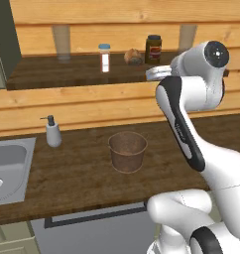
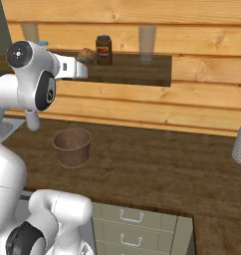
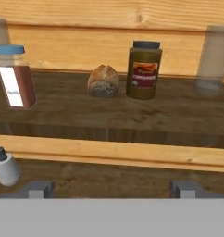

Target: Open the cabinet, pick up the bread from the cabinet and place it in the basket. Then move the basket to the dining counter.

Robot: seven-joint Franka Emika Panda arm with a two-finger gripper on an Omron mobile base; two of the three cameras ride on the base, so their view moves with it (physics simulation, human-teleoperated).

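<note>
One bread [image 3: 103,81], one dark jar [image 3: 144,70], one blue-capped bottle [image 3: 14,76], one basket [image 1: 127,152], one soap dispenser [image 1: 53,132], perhaps two clear glasses [image 3: 213,58].

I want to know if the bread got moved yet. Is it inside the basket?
No, the bread sits on the cabinet shelf beside the dark jar, and the basket on the counter below looks empty.

base views flank arm, share cabinet [image 1: 67,69]; hand view faces it nearer.

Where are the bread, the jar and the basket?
bread [image 3: 103,81]: hand view, middle of its crust.
jar [image 3: 144,74]: hand view, on its label.
basket [image 1: 127,158]: left base view, front of its wall.
</note>
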